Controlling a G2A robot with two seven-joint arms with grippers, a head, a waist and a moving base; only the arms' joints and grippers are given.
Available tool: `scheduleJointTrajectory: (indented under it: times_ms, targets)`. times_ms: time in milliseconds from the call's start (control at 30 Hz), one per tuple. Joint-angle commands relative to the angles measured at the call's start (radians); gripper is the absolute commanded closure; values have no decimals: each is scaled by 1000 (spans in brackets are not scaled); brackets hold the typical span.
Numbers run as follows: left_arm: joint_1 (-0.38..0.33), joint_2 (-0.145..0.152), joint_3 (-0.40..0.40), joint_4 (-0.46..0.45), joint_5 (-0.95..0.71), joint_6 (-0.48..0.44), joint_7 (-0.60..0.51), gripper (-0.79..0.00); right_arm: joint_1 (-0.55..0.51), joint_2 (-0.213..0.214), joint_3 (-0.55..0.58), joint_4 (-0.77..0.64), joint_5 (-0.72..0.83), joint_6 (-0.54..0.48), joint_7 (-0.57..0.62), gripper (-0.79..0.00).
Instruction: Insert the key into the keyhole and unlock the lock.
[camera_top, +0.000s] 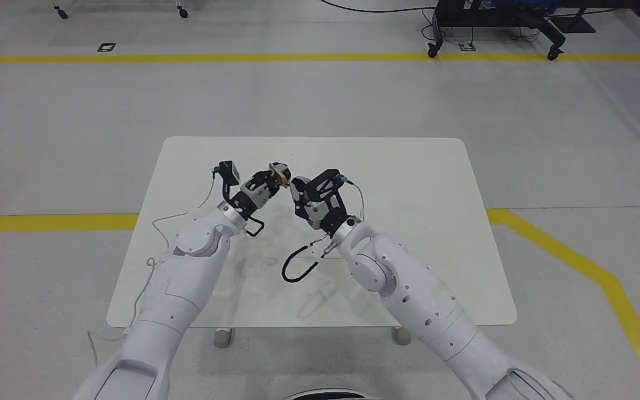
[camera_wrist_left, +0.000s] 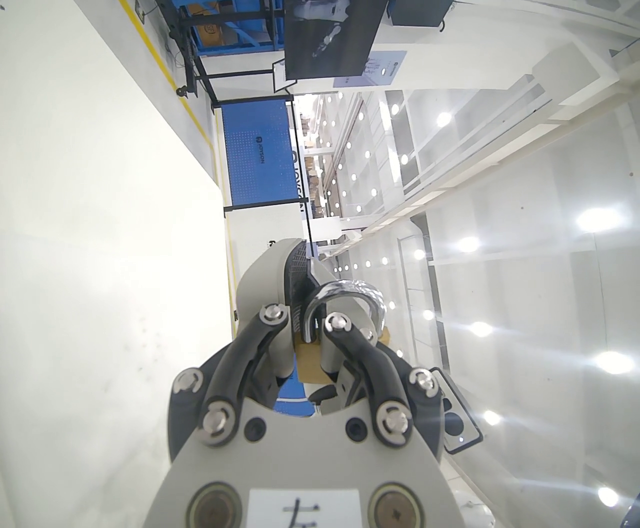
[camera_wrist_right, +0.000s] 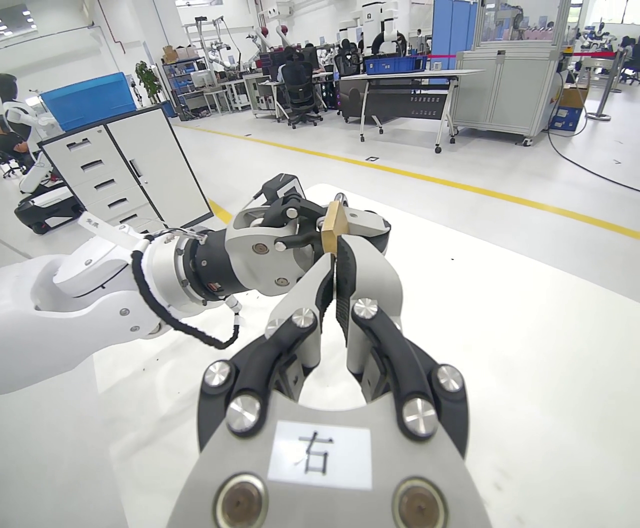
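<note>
A brass padlock (camera_wrist_left: 311, 357) with a silver shackle (camera_wrist_left: 345, 292) is held above the middle of the white table (camera_top: 430, 210). My left gripper (camera_wrist_left: 320, 300) is shut on the padlock's shackle. In the top view the padlock (camera_top: 281, 176) sits between the two wrists. My right gripper (camera_wrist_right: 334, 260) faces it, fingers pressed together, tips touching the padlock's (camera_wrist_right: 332, 227) shackle-free end. The key is hidden between the right pads. From above, the left gripper (camera_top: 272, 181) and right gripper (camera_top: 297, 190) meet tip to tip.
A black cable loop (camera_top: 295, 268) hangs below the right forearm over the table. The tabletop around both arms is bare. A grey drawer cabinet (camera_wrist_right: 125, 165) stands on the floor beyond the table's edge.
</note>
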Motion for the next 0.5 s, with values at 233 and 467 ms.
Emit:
scheduleJointTrajectory:
  times_ms: [233,467]
  targets:
    - [-18,-13,-16,61,-234,178,-139,0,-31,-2,8,-27,-56,34,-66,0]
    - [-24,-17,-22,79,-291,210,-173,0,-42,-1,16,-37,-67,27,-75,0]
